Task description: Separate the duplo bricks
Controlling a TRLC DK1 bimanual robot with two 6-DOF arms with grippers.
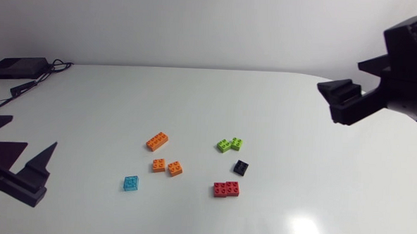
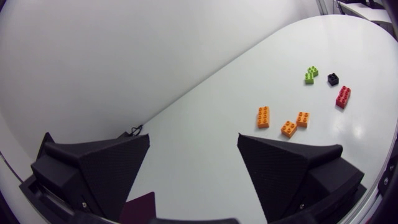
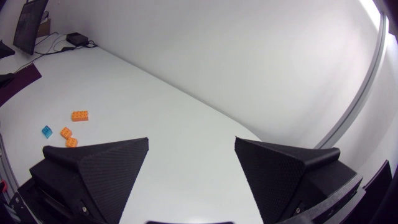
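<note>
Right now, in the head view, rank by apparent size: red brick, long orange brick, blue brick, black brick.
Largest: red brick and long orange brick, too alike to rank.
Smallest: blue brick and black brick, also too alike to rank.

No readable text anywhere (bricks show none).

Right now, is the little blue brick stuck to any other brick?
No, the blue brick lies alone on the table, with bare surface between it and the nearest orange brick.
</note>
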